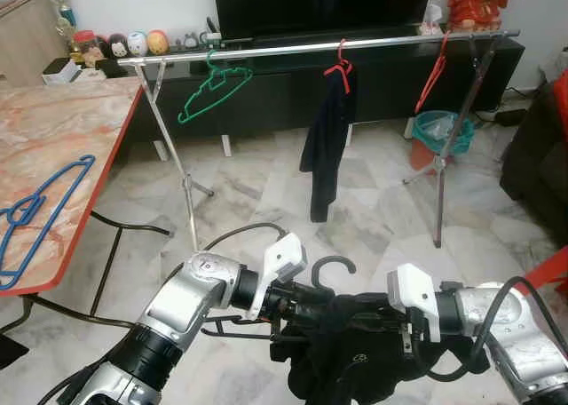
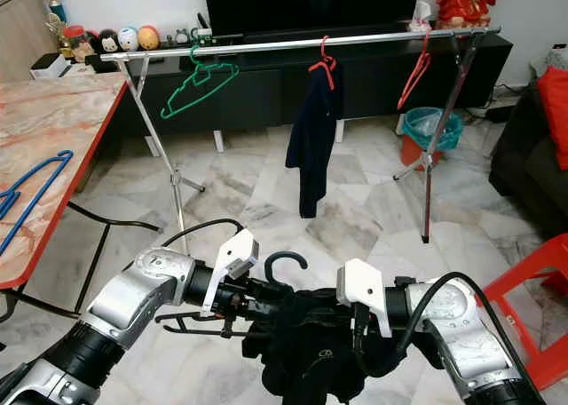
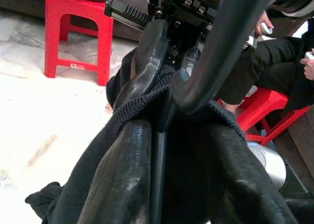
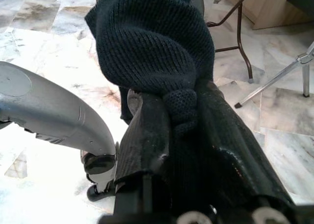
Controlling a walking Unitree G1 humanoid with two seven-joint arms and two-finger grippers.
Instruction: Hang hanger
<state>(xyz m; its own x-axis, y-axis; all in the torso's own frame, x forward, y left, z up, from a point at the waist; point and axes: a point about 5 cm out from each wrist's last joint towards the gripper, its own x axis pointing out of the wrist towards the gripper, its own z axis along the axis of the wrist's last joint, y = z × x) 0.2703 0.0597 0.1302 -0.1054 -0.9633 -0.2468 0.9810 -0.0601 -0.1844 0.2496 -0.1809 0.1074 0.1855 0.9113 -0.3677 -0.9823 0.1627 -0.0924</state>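
While the black plastic hanger (image 1: pixel 333 265) draped with a dark knitted garment (image 2: pixel 315 347) sits low at 6 o'clock in the head views, between the two arms, the long silver clothes rail (image 1: pixel 319 46) stands well apart at 12 o'clock. In its wrist view, the left gripper (image 3: pixel 164 130) has its jaws open around the hanger's bare neck, just under the hook. The right gripper (image 4: pixel 181 121) pinches a bunched fold of the same garment.

To do this step well, I judge the hook should be raised clear above the rail and brought down onto a bare stretch, perhaps between the green wire hanger (image 1: pixel 213 90) and the dark garment on a red hanger (image 1: pixel 327 130). The right jaws should keep the cloth from dragging.

How the garment sits on the hanger's shoulders is hidden beneath the folds. Its lower edge is cut off at 6 o'clock. A person seated by a red plastic stool (image 3: pixel 78 30) is only partly visible.
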